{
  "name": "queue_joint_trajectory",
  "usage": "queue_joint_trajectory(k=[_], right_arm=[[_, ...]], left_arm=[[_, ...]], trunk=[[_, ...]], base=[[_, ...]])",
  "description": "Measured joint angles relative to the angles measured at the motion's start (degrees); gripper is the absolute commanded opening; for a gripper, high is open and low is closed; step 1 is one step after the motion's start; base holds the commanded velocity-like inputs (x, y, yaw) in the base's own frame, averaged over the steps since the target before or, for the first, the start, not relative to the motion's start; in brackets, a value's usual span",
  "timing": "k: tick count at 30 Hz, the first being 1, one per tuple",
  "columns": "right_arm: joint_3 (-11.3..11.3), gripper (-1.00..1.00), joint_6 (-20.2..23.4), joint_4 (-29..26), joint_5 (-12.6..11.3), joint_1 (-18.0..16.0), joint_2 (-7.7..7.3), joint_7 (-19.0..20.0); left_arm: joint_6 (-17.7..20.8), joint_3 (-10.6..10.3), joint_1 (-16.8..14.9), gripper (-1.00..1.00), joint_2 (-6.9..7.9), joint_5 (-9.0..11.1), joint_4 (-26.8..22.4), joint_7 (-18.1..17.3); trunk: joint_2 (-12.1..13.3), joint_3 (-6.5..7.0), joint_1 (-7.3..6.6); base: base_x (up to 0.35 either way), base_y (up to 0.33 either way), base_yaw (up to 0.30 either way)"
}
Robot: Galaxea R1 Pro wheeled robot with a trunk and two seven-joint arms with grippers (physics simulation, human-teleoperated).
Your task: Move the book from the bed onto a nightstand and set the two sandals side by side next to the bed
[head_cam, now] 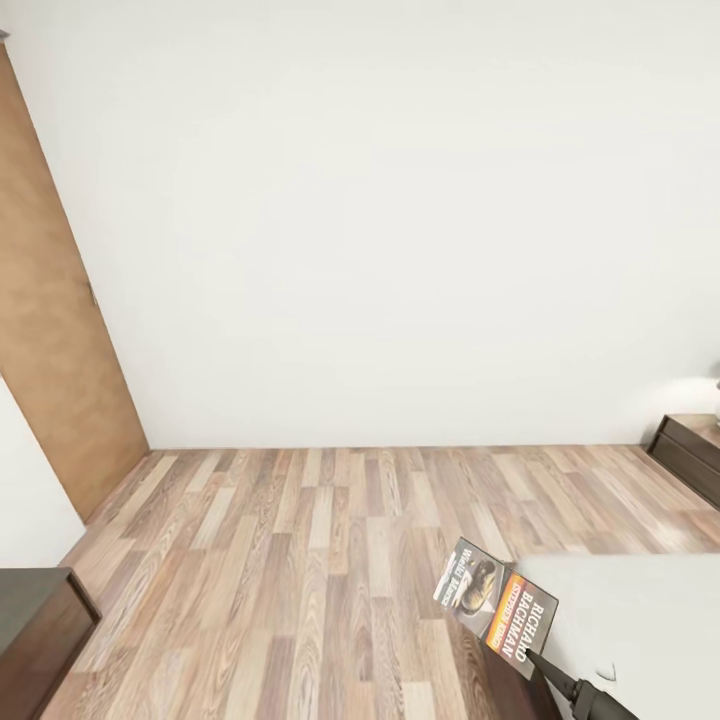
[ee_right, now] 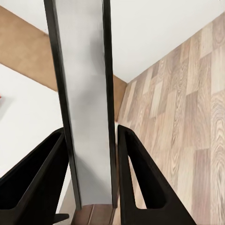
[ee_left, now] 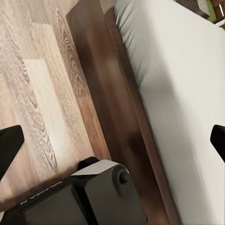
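My right gripper is shut on the book, a thick hardcover with an orange band and white lettering. It holds the book up over the corner of the bed's grey mattress. The right wrist view has the book edge-on, clamped between the two fingers of the right gripper. A dark brown nightstand stands by the wall at the far right. My left gripper is open over the bed's dark wooden frame, with the mattress beside it. The two sandals are out of view.
A brown door is in the wall on the left. A dark wooden cabinet corner sits at the bottom left. Wood-plank floor stretches to the white wall. Part of my own body shows below the left gripper.
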Motion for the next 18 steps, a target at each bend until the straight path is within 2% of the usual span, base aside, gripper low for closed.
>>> queue_joint_trajectory(k=[9, 18], right_arm=[[0.07, -1.00, 0.04, 0.01, 0.00, 0.00, 0.00, -0.01], [0.14, -1.00, 0.04, 0.01, 0.01, -0.01, 0.00, -0.02]], left_arm=[[0.00, 0.00, 0.00, 1.00, 0.00, 0.00, 0.00, 0.24], [0.00, 0.00, 0.00, 1.00, 0.00, 0.01, 0.01, 0.22]], trunk=[[0.00, 0.00, 0.00], [0.00, 0.00, 0.00]], base=[[0.329, 0.021, 0.000], [0.314, 0.144, 0.000]])
